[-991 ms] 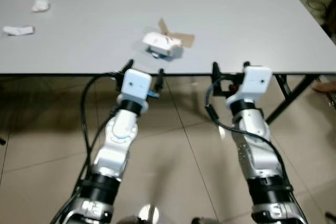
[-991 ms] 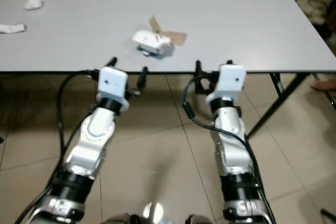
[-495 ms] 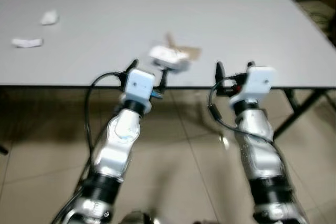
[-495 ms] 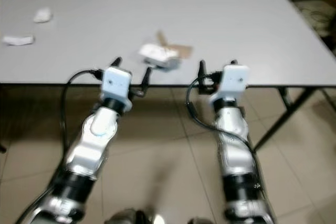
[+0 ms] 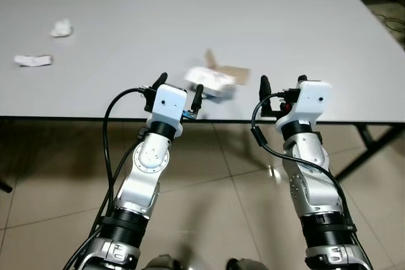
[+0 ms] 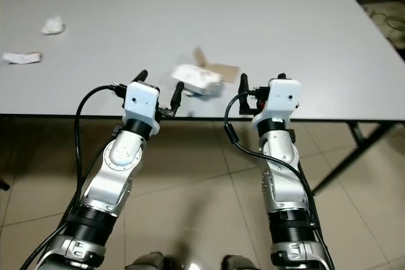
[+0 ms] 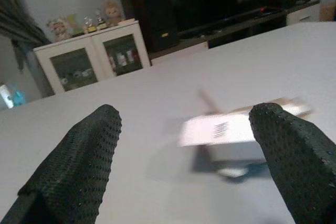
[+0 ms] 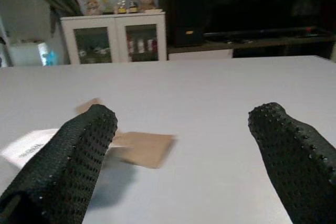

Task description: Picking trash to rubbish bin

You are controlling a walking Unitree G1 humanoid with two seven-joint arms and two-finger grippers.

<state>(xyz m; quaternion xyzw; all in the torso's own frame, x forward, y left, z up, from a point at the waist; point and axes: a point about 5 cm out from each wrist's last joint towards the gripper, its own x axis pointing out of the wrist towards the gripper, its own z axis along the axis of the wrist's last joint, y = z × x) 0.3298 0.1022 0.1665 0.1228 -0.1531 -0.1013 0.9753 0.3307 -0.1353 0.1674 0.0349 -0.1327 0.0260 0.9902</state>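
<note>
A: Both claws spread empty at the table [image 5: 304, 42] edge: left gripper [image 5: 180, 90] just short of the crumpled carton [image 5: 212, 80], right gripper [image 5: 281, 86] beside it.

B: 2 paper scraps [image 5: 33, 60] lie far left. Advance level, straddle the carton, then close gently.

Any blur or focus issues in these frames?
Eye views: carton motion-smeared, table sharp enough. Left wrist view: carton streaked sideways, fingers crisp. Right wrist view: cardboard flap soft, cabinet clearer, room behind dark.
</note>
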